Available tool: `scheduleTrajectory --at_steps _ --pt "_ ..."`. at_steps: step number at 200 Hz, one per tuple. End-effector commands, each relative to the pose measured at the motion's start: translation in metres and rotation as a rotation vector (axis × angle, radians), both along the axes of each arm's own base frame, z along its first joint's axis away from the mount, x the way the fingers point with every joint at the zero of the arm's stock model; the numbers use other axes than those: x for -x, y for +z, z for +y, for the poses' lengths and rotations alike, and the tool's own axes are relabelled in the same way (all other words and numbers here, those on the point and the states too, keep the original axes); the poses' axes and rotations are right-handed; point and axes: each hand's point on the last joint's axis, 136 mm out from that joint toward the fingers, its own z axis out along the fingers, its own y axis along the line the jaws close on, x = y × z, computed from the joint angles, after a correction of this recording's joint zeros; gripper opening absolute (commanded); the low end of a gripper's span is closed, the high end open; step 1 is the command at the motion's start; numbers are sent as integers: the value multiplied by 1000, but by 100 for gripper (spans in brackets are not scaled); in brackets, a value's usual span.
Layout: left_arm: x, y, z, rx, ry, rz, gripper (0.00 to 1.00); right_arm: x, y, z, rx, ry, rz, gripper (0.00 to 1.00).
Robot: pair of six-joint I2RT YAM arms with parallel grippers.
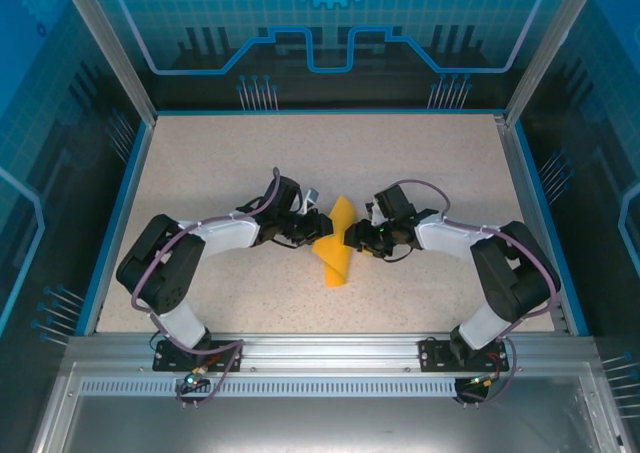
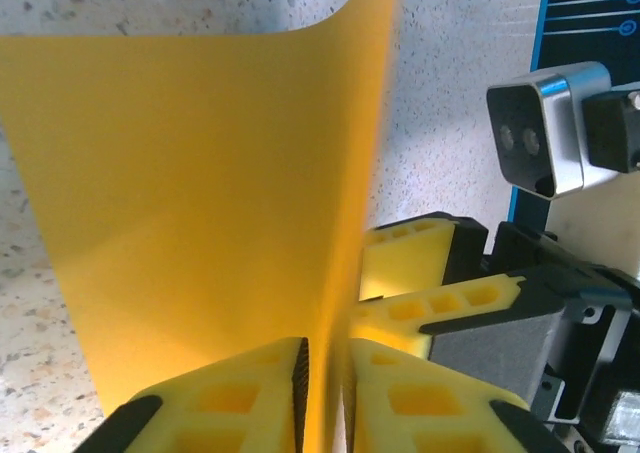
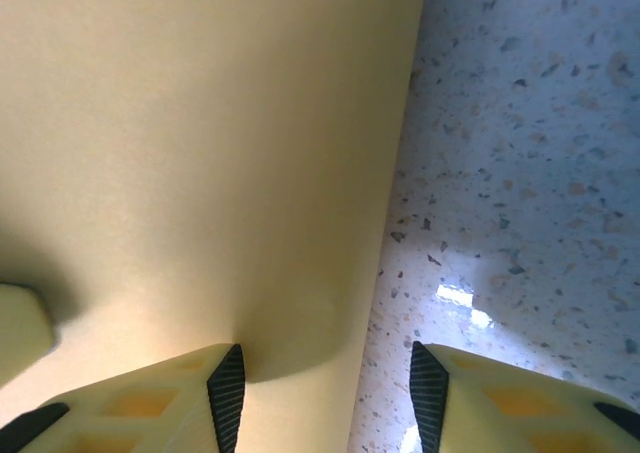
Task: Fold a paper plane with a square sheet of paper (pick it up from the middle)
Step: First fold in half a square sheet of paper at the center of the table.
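We find the sheet (image 1: 337,248) mid-table (image 1: 430,163), standing curved between the two arms; we judge that this hold will present a free flap for folding. The left gripper (image 2: 325,378) is closing on the sheet's edge, pads still apart around it. The right gripper (image 3: 325,383) stands apart, one pad against the sheet, gripping nothing.

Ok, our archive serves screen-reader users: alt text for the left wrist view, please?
The left gripper is closing on the near edge of the square sheet of paper, which stands upright and curls over the speckled table. The right gripper sits just right of it.
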Motion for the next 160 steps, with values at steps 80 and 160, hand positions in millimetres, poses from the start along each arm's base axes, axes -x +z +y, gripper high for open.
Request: scheduleTrajectory --at_steps 80,160 --pt "26 2 -8 60 100 -12 7 -7 7 19 -220 11 23 69" --pt "31 31 -4 121 77 -143 10 7 8 10 -211 -11 5 83"
